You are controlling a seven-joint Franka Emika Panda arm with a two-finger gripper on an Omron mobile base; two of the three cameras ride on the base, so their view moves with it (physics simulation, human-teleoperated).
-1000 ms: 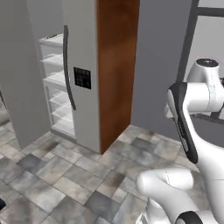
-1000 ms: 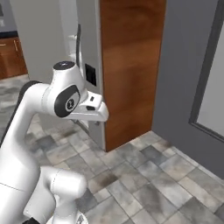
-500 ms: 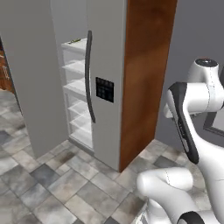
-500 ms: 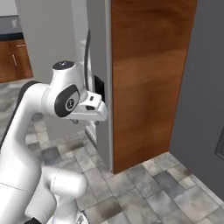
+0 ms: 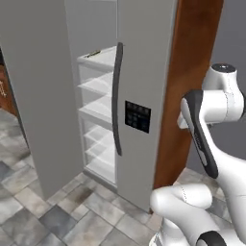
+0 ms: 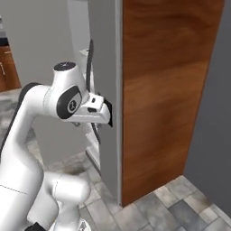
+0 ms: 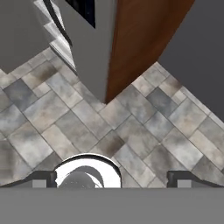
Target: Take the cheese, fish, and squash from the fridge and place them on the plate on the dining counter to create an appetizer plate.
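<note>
A reddish-brown wood panel (image 5: pixel 190 81) stood upright beside a plain dark grey wall (image 6: pixel 212 131), both rising from a floor of mottled grey stone tiles (image 7: pixel 144 131), while a brown wooden cabinet (image 6: pixel 9 67) showed far off at the left edge.

1 fridge (image 5: pixel 144 72) w/ 1 handle (image 5: pixel 116 96), 1 ctrl panel (image 5: pixel 138 116), 1 wood panel (image 6: pixel 162 90).

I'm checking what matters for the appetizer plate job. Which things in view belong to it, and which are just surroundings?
Part of the job:
fridge, one door open on its white shelves
small item on the top shelf, too small to identify
gripper, open, holding nothing

Just surroundings:
wood panel
tiled floor
</note>
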